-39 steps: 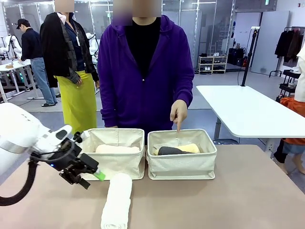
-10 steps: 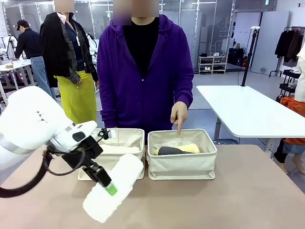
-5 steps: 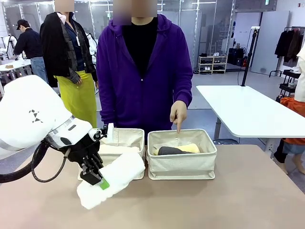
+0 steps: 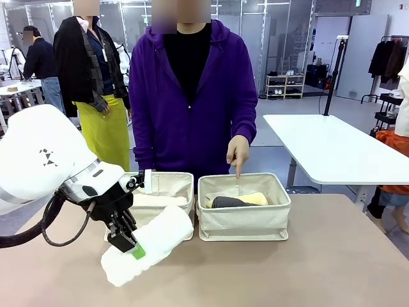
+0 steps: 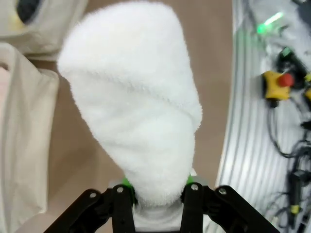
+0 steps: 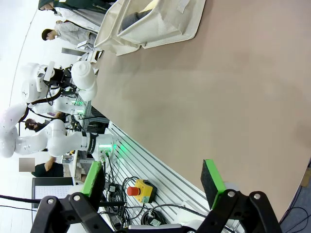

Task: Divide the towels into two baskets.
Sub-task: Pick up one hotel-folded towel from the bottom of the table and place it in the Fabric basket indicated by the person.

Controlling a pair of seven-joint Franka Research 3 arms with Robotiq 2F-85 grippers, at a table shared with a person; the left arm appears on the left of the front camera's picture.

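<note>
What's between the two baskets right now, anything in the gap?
Nothing: in the front view the left basket and right basket stand side by side with only a narrow bare gap. The white towel hangs in front of the left one.

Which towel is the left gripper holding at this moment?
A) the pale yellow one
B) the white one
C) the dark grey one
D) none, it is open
B: the left gripper is shut on the white towel, lifted in front of the left basket; the wrist view shows the same white roll.
</note>
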